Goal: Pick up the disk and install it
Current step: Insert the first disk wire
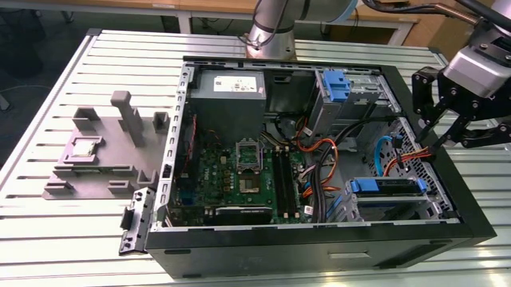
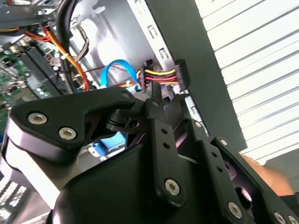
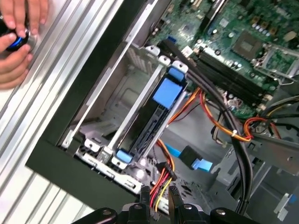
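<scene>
Blue-framed black disk (image 1: 387,186) (image 3: 161,100) sat in grey metal drive cage (image 3: 117,98) at corner of open black computer case (image 1: 471,206); install judged done or nearly so, full seating not verifiable. Black claw (image 3: 159,193) (image 1: 429,140) hung released, empty, over case wall beside cage. Room tight: wall edge close, red-yellow cable bundle (image 3: 163,175) just under fingertips. Outside lay slatted metal tabletop (image 1: 80,239), with person's hand (image 3: 16,42) on it.

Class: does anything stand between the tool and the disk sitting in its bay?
Yes. A red-and-yellow wire plug lies right at the open tool's tips, between it and the disk.
</scene>
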You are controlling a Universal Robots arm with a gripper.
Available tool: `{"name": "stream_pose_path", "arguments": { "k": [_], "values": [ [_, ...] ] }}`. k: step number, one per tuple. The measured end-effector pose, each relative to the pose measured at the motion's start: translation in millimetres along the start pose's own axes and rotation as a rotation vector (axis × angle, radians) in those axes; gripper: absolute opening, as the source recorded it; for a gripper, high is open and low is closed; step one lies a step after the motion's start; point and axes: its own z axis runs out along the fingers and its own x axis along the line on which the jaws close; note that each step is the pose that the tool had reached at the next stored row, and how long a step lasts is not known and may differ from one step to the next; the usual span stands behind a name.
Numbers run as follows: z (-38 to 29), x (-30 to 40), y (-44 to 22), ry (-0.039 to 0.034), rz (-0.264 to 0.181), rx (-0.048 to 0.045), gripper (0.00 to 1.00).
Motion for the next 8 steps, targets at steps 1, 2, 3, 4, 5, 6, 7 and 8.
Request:
{"name": "stream_pose_path", "arguments": {
  "k": [1, 2, 3, 4, 5, 6, 7, 8],
  "values": [
    [0.0, 0.0, 0.0, 0.0042, -0.006, 0.0073, 0.30],
    [0.1, 0.1, 0.0, 0.0058, -0.012, 0.0108, 0.30],
    [0.1, 0.1, -0.1, 0.0060, -0.020, 0.0121, 0.30],
    [0.1, 0.0, -0.1, 0.0056, -0.032, 0.0129, 0.30],
    [0.0, 0.0, -0.1, 0.0049, -0.049, 0.0135, 0.30],
    [0.0, 0.0, 0.0, 0.0041, -0.067, 0.0143, 0.30],
    [0.1, 0.0, 0.0, 0.0032, -0.084, 0.0151, 0.30],
    [0.2, 0.0, 0.0, 0.0022, -0.101, 0.0160, 0.30]
  ]
}}
